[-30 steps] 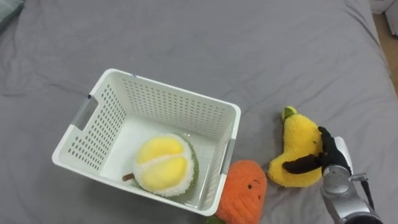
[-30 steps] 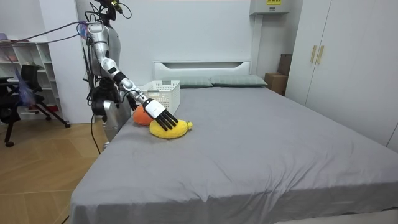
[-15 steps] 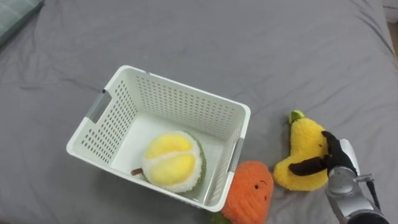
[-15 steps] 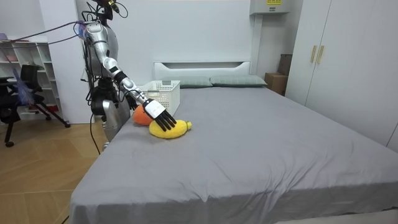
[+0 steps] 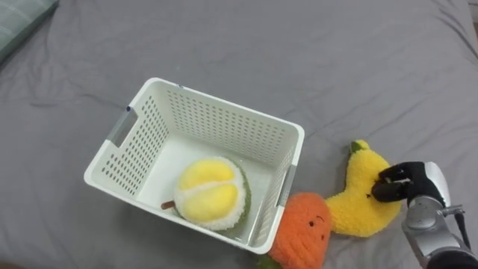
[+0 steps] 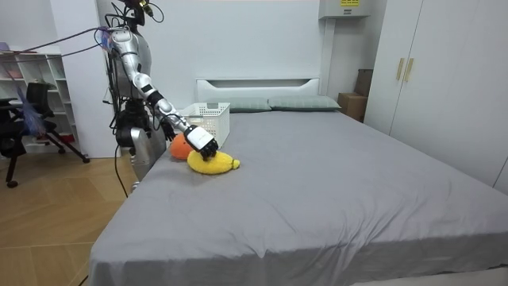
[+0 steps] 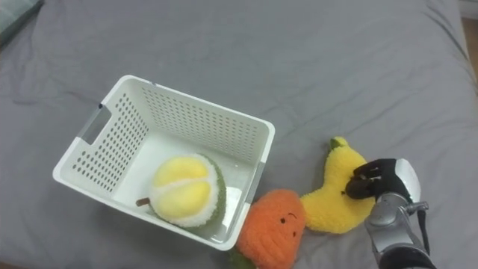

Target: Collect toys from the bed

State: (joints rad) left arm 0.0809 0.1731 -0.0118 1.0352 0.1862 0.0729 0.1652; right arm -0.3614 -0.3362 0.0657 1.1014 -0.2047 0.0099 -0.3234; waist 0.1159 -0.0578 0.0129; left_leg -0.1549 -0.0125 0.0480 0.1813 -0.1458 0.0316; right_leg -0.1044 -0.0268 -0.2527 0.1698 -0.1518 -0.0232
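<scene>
A yellow banana plush [image 5: 357, 200] lies on the grey bed just right of the white slatted basket [image 5: 216, 127]. My right hand [image 5: 407, 183] comes in from the lower right, its dark fingers curled over the plush's right edge. An orange carrot-like plush [image 5: 302, 232] leans against the basket's near right corner, touching the banana plush. Inside the basket rests a round yellow and white durian plush [image 5: 208, 192]. In the room view I stand at the bed's side on the room view's left, right hand [image 6: 202, 144] down on the banana plush [image 6: 213, 164].
A pillow corner [image 5: 19, 22] shows at the far left. Grey sheet [image 5: 336, 67] spreads wide beyond and to the right of the basket. Two pillows [image 6: 302, 103] lie by the headboard. A wardrobe [image 6: 429, 71] stands on the room view's right.
My right hand's fingers went from straight to curled round the banana plush's edge, and the plush slid a little toward the orange plush. The head camera shifted slightly.
</scene>
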